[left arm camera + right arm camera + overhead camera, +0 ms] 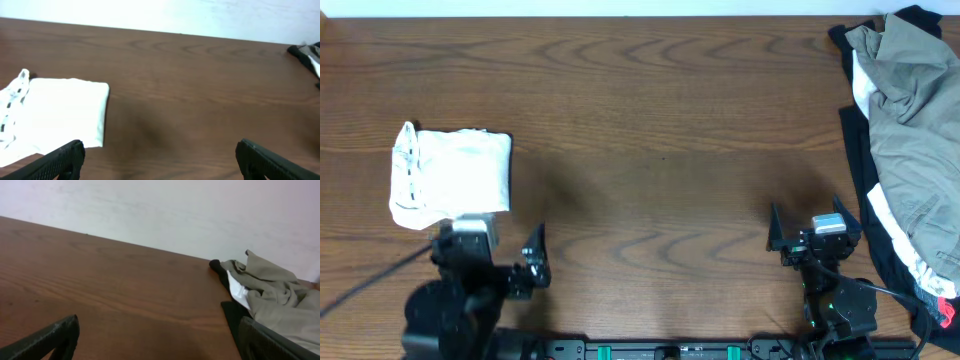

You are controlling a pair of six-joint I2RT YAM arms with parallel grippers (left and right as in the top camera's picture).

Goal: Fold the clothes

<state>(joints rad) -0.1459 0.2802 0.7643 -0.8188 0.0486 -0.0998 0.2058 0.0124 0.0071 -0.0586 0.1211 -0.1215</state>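
The bench (660, 150) was dark brown with a wood grain, its broad wavy figure running lengthwise, and it had a dull sheen under even light. Behind its far edge stood a plain white wall (175, 215), matte and faintly mottled, meeting the benchtop in a straight line. Shadows on the wood were soft.

Your left gripper (488, 252) is held well up, jaws spread wide, nothing between its fingers (62, 161). Your right gripper (810, 230) is the same: jaws wide, empty. Both arms held up, well apart, fingers pointing forward
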